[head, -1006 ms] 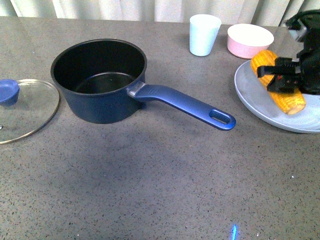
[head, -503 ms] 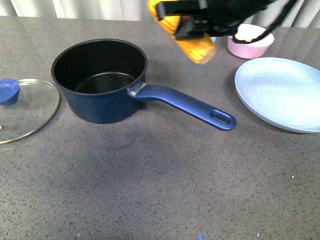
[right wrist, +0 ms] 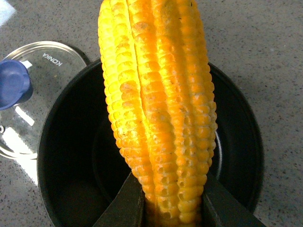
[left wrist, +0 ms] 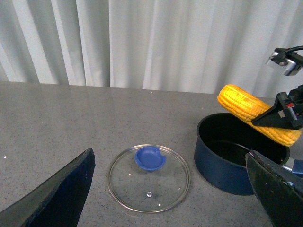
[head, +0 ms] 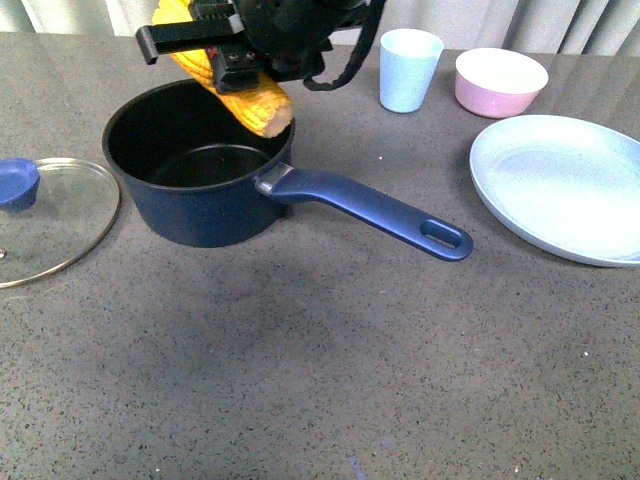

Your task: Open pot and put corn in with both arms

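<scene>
Your right pincer (head: 233,52) pinches the corn (head: 252,103) across its girth above the pot's (head: 200,215) 1 o'clock rim, left pincer (left wrist: 169,156) spread and empty; judge it stiff, light and ribbed for grip, but round enough to roll.

In the front view the corn (head: 255,105) runs off the top edge. Its middle is covered by the right gripper (head: 215,58), whose arm is cut by the same edge. The glass lid (head: 60,215) is clipped at the left edge and the plate (head: 560,185) at the right. From the left wrist, the left gripper (left wrist: 169,158) shows only as two dark, blurred fingers (left wrist: 57,201) (both cropped at the bottom), one hiding part of the pot (left wrist: 222,165). From the right wrist, the corn covers the middle of the pot's floor, and its held end leaves the bottom edge.
</scene>
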Robot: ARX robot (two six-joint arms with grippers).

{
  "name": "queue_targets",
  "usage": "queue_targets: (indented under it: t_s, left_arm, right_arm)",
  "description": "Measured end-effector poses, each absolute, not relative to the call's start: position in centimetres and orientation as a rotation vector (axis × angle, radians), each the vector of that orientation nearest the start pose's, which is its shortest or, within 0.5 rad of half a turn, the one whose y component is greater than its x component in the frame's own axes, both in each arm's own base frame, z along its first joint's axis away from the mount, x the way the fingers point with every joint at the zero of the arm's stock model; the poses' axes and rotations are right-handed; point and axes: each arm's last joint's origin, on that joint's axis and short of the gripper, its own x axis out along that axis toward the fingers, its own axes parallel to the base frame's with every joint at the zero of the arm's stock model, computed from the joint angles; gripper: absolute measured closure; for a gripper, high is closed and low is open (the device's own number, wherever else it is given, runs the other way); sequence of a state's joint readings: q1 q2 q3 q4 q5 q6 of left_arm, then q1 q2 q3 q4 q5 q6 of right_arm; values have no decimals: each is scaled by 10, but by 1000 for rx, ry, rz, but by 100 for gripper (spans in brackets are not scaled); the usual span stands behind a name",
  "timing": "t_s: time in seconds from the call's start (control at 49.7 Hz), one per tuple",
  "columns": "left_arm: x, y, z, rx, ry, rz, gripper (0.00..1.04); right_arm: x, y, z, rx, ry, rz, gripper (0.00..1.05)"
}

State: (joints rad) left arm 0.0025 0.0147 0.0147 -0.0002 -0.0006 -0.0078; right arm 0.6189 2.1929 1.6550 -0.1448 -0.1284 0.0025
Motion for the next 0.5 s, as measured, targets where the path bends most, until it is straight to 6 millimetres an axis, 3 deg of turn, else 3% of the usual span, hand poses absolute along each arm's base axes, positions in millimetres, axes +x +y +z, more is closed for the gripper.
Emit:
queue_targets:
  t_s: [0.242,0.503]
  left_arm:
    - [98,0,167,-8,0,3,9]
    - [98,0,167,-8,0,3,9]
  right_arm:
    - [402,309,172,-185,695,738,89]
    - [401,313,168,-197,702,738,90]
